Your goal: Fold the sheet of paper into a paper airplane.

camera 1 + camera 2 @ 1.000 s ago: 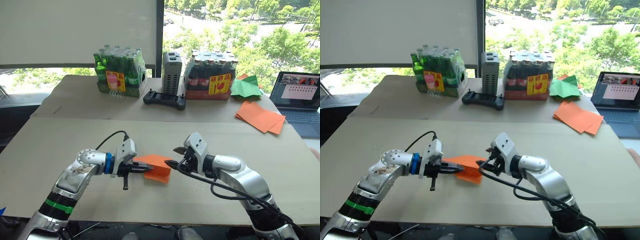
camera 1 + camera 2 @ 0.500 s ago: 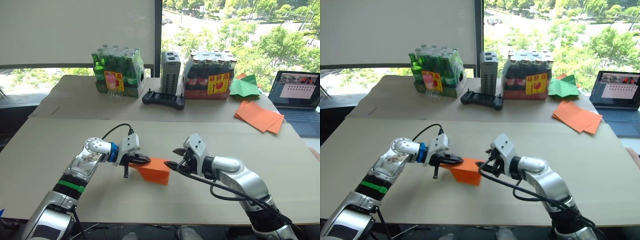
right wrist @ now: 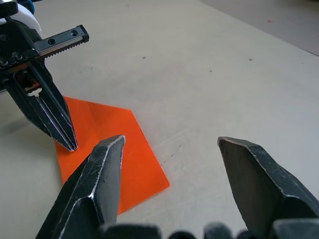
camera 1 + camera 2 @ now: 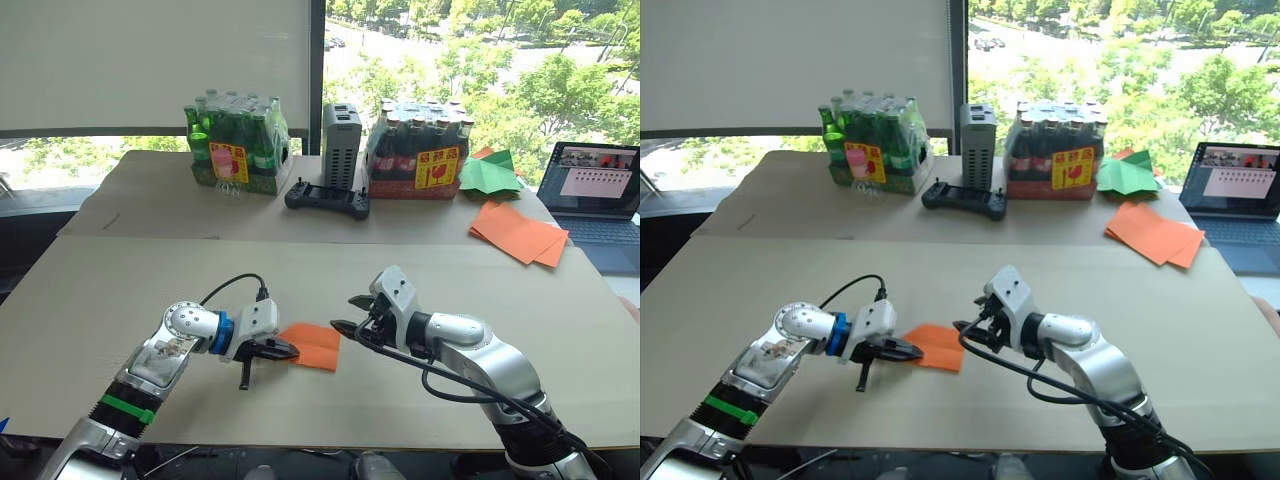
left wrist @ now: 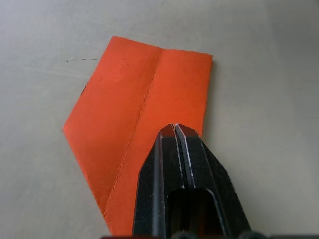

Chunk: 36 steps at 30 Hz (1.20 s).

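On table [image 4: 120,300]: a sheet of paper [image 4: 315,346] between the claws, more paper, two packs of bottles, a grey box, a controller, a laptop.

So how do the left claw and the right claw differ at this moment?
The left claw is shut, its tips together and pressing down on the sheet of paper; the right claw is open, its fingers spread wide. The left claw is over the paper, while the right claw hovers beside its edge without gripping it. Both are low over the table, pointing toward each other.
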Motion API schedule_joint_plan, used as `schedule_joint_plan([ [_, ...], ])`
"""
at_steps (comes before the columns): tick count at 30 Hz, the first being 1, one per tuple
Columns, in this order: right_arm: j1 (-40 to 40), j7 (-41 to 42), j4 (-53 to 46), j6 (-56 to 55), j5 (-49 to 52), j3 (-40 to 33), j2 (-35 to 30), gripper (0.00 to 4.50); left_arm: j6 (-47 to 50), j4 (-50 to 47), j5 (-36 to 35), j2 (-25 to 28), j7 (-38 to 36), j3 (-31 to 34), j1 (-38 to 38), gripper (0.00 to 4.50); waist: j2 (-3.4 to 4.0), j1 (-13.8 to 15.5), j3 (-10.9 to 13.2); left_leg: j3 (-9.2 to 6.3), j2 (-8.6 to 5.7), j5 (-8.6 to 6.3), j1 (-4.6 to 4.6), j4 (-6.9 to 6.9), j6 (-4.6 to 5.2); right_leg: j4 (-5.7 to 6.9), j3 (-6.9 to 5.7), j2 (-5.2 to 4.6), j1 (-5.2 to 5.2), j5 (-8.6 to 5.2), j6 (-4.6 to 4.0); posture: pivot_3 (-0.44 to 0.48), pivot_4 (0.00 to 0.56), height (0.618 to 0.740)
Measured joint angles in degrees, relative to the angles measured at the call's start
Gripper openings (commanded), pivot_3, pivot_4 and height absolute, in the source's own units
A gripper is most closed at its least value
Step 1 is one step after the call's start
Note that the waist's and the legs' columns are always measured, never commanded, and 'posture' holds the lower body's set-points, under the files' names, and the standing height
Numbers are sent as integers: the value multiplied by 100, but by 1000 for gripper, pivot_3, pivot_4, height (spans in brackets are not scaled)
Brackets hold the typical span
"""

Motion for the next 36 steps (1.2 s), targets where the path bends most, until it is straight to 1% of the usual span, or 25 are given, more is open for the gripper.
schedule_joint_plan([
  [7, 4, 44, 251, 175, 28, 46, 46, 3321, 176, -304, -19, -5, 153, 51, 276, 0, 0, -15, 0, 0, 1, 0, 1, 0, 1, 1, 0, 2, 0, 0, -1, 0, 150, 733],
  [11, -13, 175, 439, 339, 259, 48, 197, 3321, 284, -538, -81, 5, 198, 68, 427, 0, 0, -6, 0, 0, 1, 0, 1, 0, 1, 1, 0, 0, 0, 0, 0, 0, 150, 733],
  [16, -116, 281, 774, 407, 460, 32, 326, 3321, 276, -578, -116, 66, 233, 94, 577, 0, 0, -18, 0, 0, 3, 0, 3, -1, 1, 1, 0, 2, 0, 0, -1, 0, 150, 733],
  [23, -241, 345, 1085, 442, 657, 6, 459, 3321, 264, -588, -116, 67, 284, 95, 626, 0, 1, -8, 0, 0, 2, 0, 3, 0, 1, 1, 0, 1, 1, 0, -1, 0, 150, 733],
  [31, -258, 386, 1281, 398, 664, 44, 591, 3321, 275, -606, -122, 67, 318, 94, 626, 0, 1, -9, 0, 0, 2, 0, 3, 0, 1, 1, 0, 1, 1, 0, -1, 0, 150, 733],
  [36, -275, 357, 1337, 376, 620, 47, 613, 3321, 536, -1007, -298, 218, 309, 204, 636, 0, 1, -11, 0, 0, 2, 0, 2, -1, 1, 0, 0, 1, 0, 0, -1, 0, 150, 733],
])
